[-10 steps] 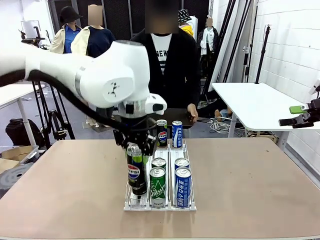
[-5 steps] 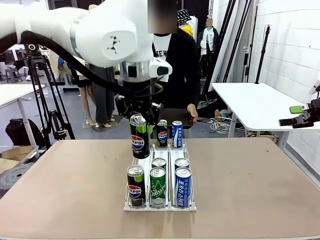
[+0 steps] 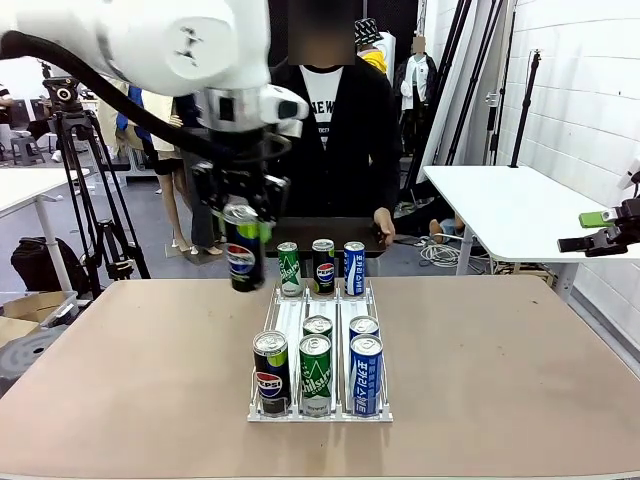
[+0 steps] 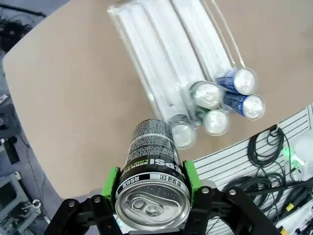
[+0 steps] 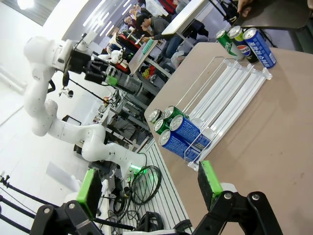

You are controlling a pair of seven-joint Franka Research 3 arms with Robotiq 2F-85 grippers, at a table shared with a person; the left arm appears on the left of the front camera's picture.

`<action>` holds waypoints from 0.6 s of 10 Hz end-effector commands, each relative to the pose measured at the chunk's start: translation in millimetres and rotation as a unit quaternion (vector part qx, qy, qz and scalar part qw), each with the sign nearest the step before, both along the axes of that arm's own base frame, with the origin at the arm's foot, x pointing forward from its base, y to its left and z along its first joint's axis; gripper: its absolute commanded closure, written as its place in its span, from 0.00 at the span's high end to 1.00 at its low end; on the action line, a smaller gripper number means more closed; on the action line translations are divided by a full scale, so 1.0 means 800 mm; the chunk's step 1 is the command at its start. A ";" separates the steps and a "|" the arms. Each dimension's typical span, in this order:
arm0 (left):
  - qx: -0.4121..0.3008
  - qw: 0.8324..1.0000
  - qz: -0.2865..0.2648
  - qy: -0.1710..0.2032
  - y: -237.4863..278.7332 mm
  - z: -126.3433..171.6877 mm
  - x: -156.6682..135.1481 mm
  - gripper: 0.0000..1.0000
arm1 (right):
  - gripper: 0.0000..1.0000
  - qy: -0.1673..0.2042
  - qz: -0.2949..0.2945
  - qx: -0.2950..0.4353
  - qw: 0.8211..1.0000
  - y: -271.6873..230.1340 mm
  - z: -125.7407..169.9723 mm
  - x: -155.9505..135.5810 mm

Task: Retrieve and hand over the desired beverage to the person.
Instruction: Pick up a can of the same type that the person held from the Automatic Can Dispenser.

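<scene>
The left claw [image 3: 243, 205] is shut tight on a Pepsi can [image 3: 243, 256], up in the air left of the middle of the front picture. The can hangs upright above the brown table [image 3: 120, 370], just left of the far end of the clear rack [image 3: 298, 312], and it touches nothing but the claw. In the left wrist picture the left claw [image 4: 151, 182] sits at the bottom. Its green pads [image 4: 113, 180] press on both sides of the Pepsi can [image 4: 152, 156], near its silver top. The person [image 3: 345, 120] in the black jacket stands at the far side of the table, at the top middle, with one hand [image 3: 384, 222] held low. Three far cans [image 3: 323, 266] stand at the back of the rack and five near cans [image 3: 316, 375] at the front. The right claw [image 5: 149, 183] is wide open at the bottom of the right wrist picture, with nothing between its pads, well apart from the rack [image 5: 230, 93].
</scene>
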State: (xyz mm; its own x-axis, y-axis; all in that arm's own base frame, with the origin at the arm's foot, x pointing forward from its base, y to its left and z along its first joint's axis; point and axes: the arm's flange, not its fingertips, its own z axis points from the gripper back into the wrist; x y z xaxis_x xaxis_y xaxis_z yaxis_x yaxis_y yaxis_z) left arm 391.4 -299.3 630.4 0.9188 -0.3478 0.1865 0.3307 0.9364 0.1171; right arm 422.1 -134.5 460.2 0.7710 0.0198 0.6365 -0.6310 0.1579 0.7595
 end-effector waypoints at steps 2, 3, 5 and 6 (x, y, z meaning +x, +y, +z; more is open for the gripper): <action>-0.032 0.999 0.014 -0.017 0.097 0.057 0.008 0.00 | 1.00 -0.006 0.001 0.004 1.000 0.002 -0.001 -0.002; -0.041 0.999 0.014 -0.010 0.121 0.068 0.016 0.00 | 1.00 -0.006 0.001 0.004 1.000 0.002 -0.001 -0.002; -0.053 0.999 0.002 -0.002 0.177 0.084 0.021 0.00 | 1.00 -0.006 0.001 0.004 1.000 0.002 -0.001 -0.002; -0.053 0.999 0.002 -0.001 0.201 0.086 0.018 0.00 | 1.00 -0.006 0.001 0.004 1.000 0.002 -0.001 -0.002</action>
State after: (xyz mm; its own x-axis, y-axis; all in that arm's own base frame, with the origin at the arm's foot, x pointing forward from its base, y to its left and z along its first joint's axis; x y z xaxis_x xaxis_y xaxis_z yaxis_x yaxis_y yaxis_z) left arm 412.5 -151.2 695.2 0.9259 -0.3007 0.2284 0.3012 0.9530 0.0336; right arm 422.0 -134.7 460.2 0.7711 0.0194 0.6364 -0.6309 0.1580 0.7596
